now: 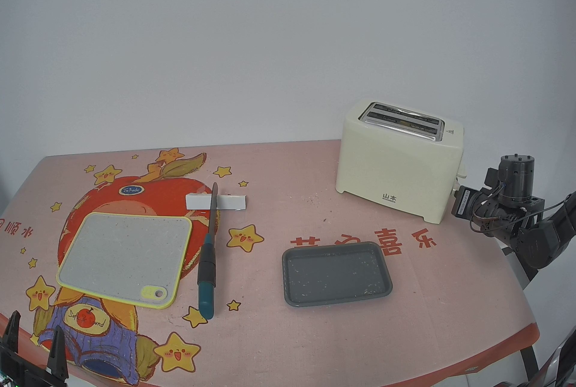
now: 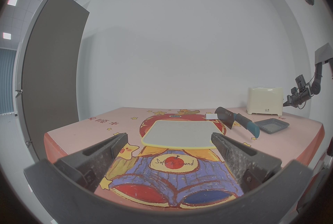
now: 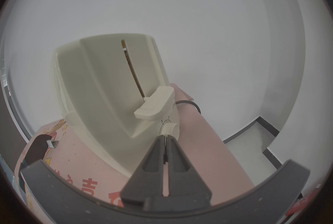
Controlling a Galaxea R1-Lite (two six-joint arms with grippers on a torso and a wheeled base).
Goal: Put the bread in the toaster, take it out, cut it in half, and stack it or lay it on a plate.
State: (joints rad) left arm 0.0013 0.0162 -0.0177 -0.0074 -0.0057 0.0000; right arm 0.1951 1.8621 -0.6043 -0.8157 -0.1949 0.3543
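A cream toaster (image 1: 399, 157) stands at the table's back right, its two slots (image 1: 403, 121) dark inside. My right gripper (image 3: 165, 139) is shut with nothing in it, its tips just below the toaster's side lever (image 3: 154, 103) and close to the round knob (image 3: 170, 129). A grey plate (image 1: 336, 273) lies in front of the toaster. A grey cutting board (image 1: 126, 258) with a green rim lies at the left. To its right lies a knife (image 1: 207, 262), its blade on a white rest (image 1: 231, 202). My left gripper (image 2: 168, 136) hangs open at the table's front left corner, short of the board (image 2: 180, 133).
A pink cloth with an apple print (image 1: 138, 196) covers the table. The toaster's black cable (image 3: 189, 103) runs behind it. The table's right edge (image 1: 516, 286) is close to my right arm (image 1: 510, 205). There is free room between board and plate.
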